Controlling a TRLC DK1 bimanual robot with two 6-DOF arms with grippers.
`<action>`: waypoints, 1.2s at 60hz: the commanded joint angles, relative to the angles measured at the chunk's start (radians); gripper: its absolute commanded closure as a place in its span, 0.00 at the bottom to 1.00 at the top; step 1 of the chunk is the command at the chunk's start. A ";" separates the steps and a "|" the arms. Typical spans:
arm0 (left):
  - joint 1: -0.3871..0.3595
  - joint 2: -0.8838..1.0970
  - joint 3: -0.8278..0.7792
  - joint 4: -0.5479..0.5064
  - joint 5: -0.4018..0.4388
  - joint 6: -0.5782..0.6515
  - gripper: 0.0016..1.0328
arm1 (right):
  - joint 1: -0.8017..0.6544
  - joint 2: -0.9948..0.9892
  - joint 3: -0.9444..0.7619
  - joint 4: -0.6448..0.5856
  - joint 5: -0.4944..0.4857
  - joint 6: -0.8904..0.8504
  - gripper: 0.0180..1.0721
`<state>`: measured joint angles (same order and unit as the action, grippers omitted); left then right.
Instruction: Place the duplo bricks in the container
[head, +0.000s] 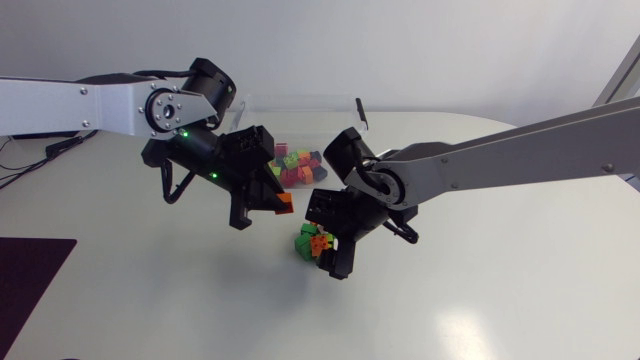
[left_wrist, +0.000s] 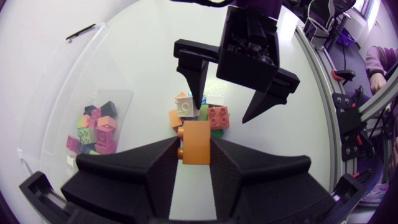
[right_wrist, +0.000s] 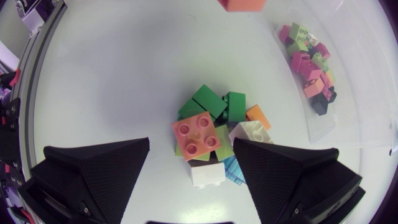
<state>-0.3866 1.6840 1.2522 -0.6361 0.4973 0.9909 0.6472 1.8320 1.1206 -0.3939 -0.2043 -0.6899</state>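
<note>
An orange duplo brick (left_wrist: 197, 134) is clamped between the fingers of my left gripper (left_wrist: 196, 149), which hangs above the table beside the container. In the head view that left gripper (head: 279, 203) holds the orange brick (head: 286, 200) just in front of the clear container (head: 300, 105). My right gripper (head: 324, 240) stands open over a pile of loose bricks (head: 311, 242). From the right wrist, the right gripper (right_wrist: 191, 149) straddles the pile, with a salmon brick (right_wrist: 196, 137) on top between its fingers, not touched from both sides.
The container's floor holds several pink, green, orange and black bricks (head: 297, 165), also visible as container bricks (right_wrist: 309, 62) beyond the pile. Both grippers are close together near the table's middle. A dark mat (head: 25, 275) lies at the front left.
</note>
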 joint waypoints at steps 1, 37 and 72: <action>0.014 -0.027 0.019 -0.014 0.010 -0.006 0.76 | 0.000 0.026 0.022 -0.008 0.000 -0.049 0.07; 0.043 -0.030 0.015 -0.014 0.024 0.008 0.76 | -0.004 0.067 0.047 -0.019 -0.026 -0.158 0.33; 0.071 -0.067 0.024 -0.031 0.038 0.022 0.76 | -0.015 0.029 0.018 -0.051 -0.043 -0.143 0.80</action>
<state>-0.3237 1.6459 1.2522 -0.6537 0.5194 0.9920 0.6418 1.8847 1.1576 -0.4175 -0.2405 -0.8196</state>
